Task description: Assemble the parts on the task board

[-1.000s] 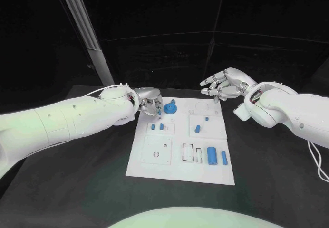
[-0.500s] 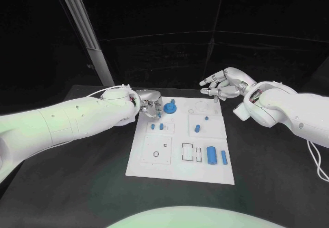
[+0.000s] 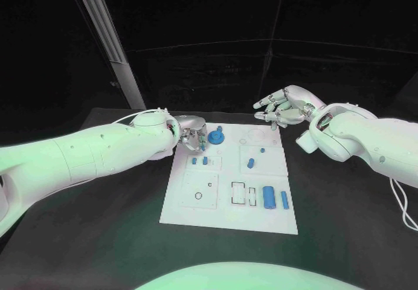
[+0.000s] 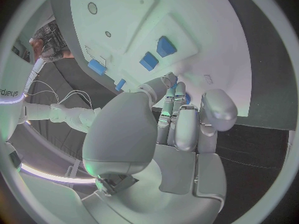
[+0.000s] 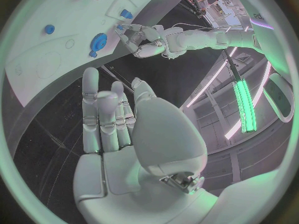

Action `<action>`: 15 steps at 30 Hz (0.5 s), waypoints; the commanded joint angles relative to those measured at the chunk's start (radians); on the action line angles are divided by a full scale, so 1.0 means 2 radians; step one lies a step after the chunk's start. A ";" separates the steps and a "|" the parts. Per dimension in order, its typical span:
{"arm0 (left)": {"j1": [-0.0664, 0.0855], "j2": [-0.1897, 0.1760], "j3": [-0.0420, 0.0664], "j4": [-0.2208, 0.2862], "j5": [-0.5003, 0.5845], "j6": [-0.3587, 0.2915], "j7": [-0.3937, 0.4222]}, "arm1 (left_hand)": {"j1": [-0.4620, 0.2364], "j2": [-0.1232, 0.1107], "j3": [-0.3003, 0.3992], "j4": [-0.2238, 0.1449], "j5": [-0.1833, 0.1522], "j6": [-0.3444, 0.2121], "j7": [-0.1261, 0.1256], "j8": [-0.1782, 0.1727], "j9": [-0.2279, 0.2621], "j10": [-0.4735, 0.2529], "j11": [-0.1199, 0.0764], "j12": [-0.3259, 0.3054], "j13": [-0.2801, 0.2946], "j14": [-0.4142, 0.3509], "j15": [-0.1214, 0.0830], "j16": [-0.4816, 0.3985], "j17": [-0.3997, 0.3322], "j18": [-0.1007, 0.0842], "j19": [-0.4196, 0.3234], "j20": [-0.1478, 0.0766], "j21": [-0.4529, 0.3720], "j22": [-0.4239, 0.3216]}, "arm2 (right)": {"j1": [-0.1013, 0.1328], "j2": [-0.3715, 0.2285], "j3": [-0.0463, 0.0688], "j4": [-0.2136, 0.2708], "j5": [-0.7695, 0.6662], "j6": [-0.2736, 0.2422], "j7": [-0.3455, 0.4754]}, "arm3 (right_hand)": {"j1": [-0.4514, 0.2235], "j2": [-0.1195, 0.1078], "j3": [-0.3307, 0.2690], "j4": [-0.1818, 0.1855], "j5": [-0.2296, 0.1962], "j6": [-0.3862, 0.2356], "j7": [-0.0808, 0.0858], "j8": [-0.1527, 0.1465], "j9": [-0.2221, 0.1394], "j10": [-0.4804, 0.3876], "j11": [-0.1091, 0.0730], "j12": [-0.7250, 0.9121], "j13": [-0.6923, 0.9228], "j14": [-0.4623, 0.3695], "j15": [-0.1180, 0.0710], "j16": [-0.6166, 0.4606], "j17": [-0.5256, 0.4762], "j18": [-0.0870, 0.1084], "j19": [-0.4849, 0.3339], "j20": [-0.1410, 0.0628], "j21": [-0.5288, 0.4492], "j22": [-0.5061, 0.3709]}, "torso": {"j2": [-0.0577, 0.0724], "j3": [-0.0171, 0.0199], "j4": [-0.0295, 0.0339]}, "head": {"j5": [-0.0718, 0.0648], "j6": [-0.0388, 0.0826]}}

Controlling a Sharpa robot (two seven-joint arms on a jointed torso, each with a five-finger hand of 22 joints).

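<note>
The white task board (image 3: 228, 208) lies in the middle of the table. Blue parts rest on it: a round part (image 3: 215, 138) at the far edge, two small pieces (image 3: 199, 161), a short peg (image 3: 250, 162) and two cylinders (image 3: 275, 198). My left hand (image 3: 191, 135) hovers at the board's far left corner, beside the round part. Its fingers are drawn together, and a small blue part (image 4: 187, 98) peeks out between fingertips and thumb. My right hand (image 3: 283, 107) hangs above the far right corner with its fingers apart, holding nothing. From the right wrist I see that hand (image 5: 115, 119), the round part (image 5: 97, 42) and my left hand (image 5: 138, 35).
A pale slanted post (image 3: 113, 57) stands behind the table's far left. Black table surface (image 3: 104, 229) surrounds the board on all sides. Outlined recesses (image 3: 242, 193) and a small hole (image 3: 199, 196) mark the board's near half.
My left hand has edged slightly nearer to the round blue part. The right hand and the parts on the board have stayed put.
</note>
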 commanded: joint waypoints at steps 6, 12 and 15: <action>0.000 0.004 -0.003 -0.003 0.000 0.014 -0.004 | -0.006 -0.001 0.002 0.000 -0.002 0.004 -0.001 -0.004 0.000 0.004 0.000 -0.003 0.000 0.011 -0.003 0.002 0.000 -0.009 0.005 0.001 0.003 0.002 | 0.001 0.001 0.000 0.000 -0.001 0.003 0.003 | 0.004 0.000 0.002 0.001 0.003 -0.003 -0.001 0.003 0.001 -0.002 0.000 0.001 -0.001 -0.003 0.001 0.001 0.001 0.003 0.000 0.002 -0.003 -0.001 | 0.000 0.0001 0.0002 | -0.001 -0.001; 0.000 0.006 -0.004 -0.003 0.000 0.014 -0.003 | -0.007 -0.002 0.002 0.000 -0.002 0.004 -0.001 -0.005 0.000 0.003 0.000 -0.005 0.000 0.010 -0.003 0.001 -0.001 -0.009 0.005 0.001 0.003 0.002 | 0.001 0.001 0.000 0.000 -0.001 0.003 0.003 | 0.004 0.000 0.002 0.001 0.003 -0.003 -0.001 0.003 0.001 -0.002 0.000 0.001 -0.001 -0.003 0.001 0.001 0.001 0.003 0.000 0.002 -0.003 -0.001 | 0.000 0.0001 0.0002 | -0.001 -0.002; 0.000 0.006 -0.005 -0.004 0.000 0.014 -0.004 | -0.008 -0.002 0.003 -0.001 -0.002 0.003 0.000 -0.005 -0.001 0.003 0.000 -0.006 0.000 0.010 -0.003 0.001 -0.001 -0.009 0.005 0.001 0.003 0.002 | 0.001 0.001 0.000 0.000 -0.001 0.003 0.003 | 0.004 0.000 0.002 0.001 0.003 -0.003 -0.001 0.003 0.001 -0.002 0.000 0.001 -0.001 -0.003 0.001 0.001 0.001 0.003 0.000 0.002 -0.003 -0.001 | 0.000 0.0001 0.0005 | -0.002 -0.002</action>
